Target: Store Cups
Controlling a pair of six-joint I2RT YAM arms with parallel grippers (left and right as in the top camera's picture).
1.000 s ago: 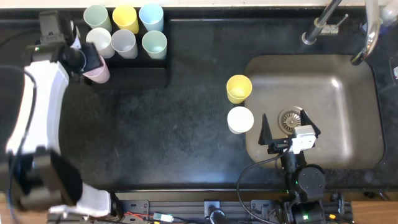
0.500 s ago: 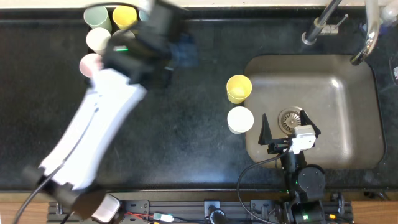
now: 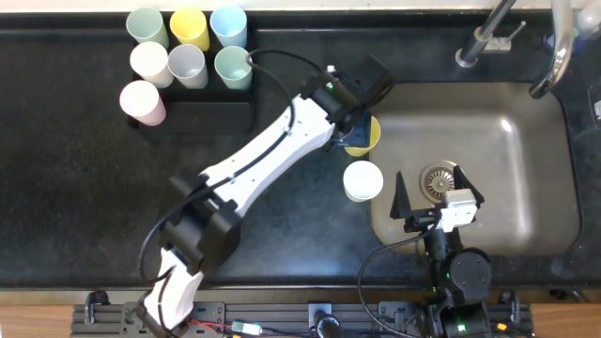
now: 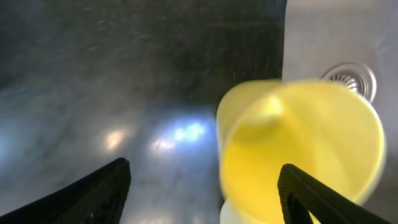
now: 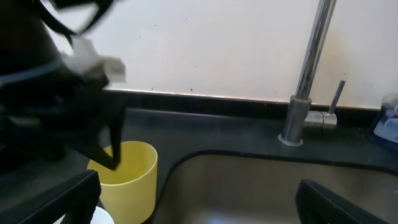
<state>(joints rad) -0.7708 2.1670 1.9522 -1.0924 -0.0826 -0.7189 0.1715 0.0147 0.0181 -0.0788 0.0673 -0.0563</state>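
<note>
Pincers both apart | left pincer at yellow cup (white cup just beside) | right pincer over sink

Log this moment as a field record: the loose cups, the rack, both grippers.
loose cups: yellow cup and white cup, upright on the counter by the sink
rack: rack at the counter's far left, seven cups at it, pink cup at its near-left end
left arm: left gripper at the yellow cup, jaws open, not closed on it
right arm: right gripper over the sink, jaws open, holding nothing
</note>
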